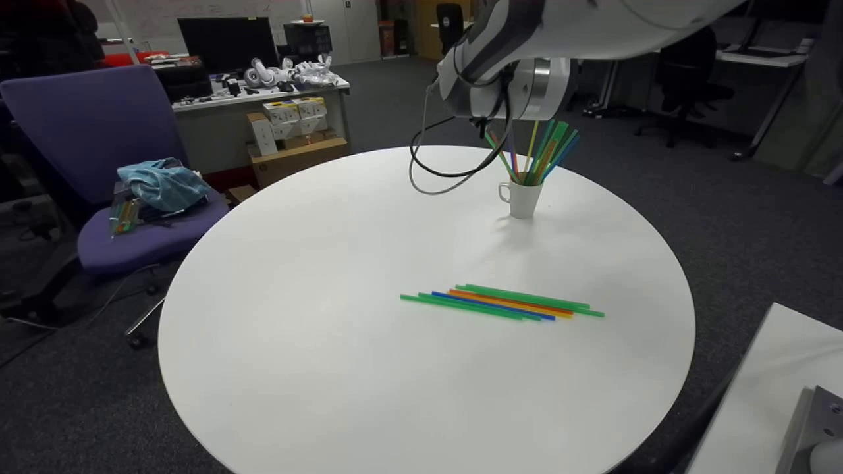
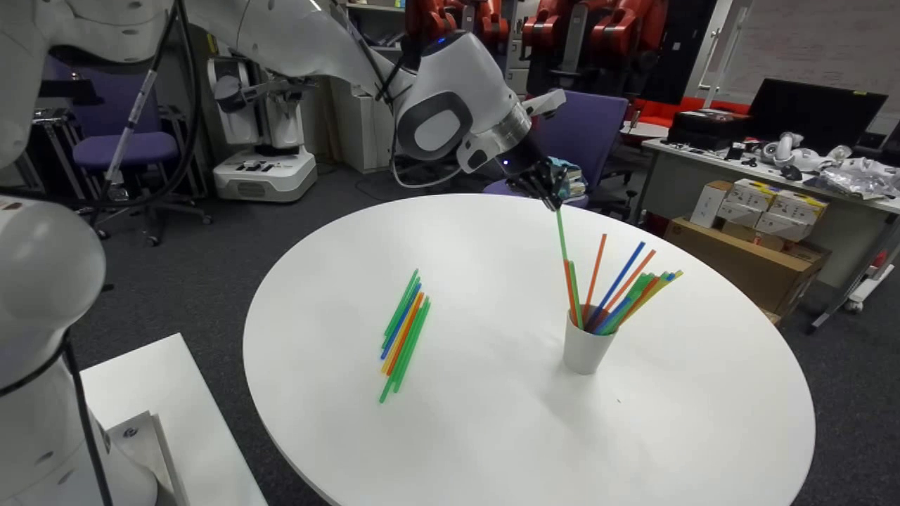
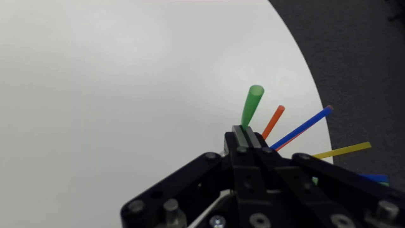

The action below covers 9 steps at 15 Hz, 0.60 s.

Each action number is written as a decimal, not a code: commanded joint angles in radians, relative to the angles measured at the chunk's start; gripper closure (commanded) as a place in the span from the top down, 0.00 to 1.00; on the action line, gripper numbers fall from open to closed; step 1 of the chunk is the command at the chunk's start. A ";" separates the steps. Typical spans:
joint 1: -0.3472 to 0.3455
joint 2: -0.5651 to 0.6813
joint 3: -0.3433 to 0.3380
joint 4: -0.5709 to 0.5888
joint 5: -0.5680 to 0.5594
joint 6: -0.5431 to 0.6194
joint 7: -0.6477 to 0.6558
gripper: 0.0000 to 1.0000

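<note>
The gripper pinches a green straw near its upper end, a sensible hold, that, for something likely feather-light, slick and crushable, and its shaft slants down toward the straw-filled white mug.

White arm, black cable, grey-tipped fingers

Smooth, translucent plastic straws, a smooth mug, softly glossy tabletop, rough matt carpet.
</note>
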 commanded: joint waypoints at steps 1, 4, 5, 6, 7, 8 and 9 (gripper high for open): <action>-0.058 -0.172 0.058 -0.011 -0.203 -0.119 -0.013 0.00; -0.163 -0.226 0.163 0.024 -0.377 -0.231 0.010 0.00; -0.208 -0.240 0.216 0.032 -0.430 -0.263 0.016 0.00; -0.256 -0.251 0.267 0.045 -0.486 -0.305 0.029 0.00; -0.306 -0.262 0.322 0.059 -0.545 -0.350 0.041 0.00; -0.355 -0.265 0.381 0.069 -0.605 -0.391 0.057 0.00; -0.405 -0.264 0.439 0.082 -0.660 -0.438 0.072 0.00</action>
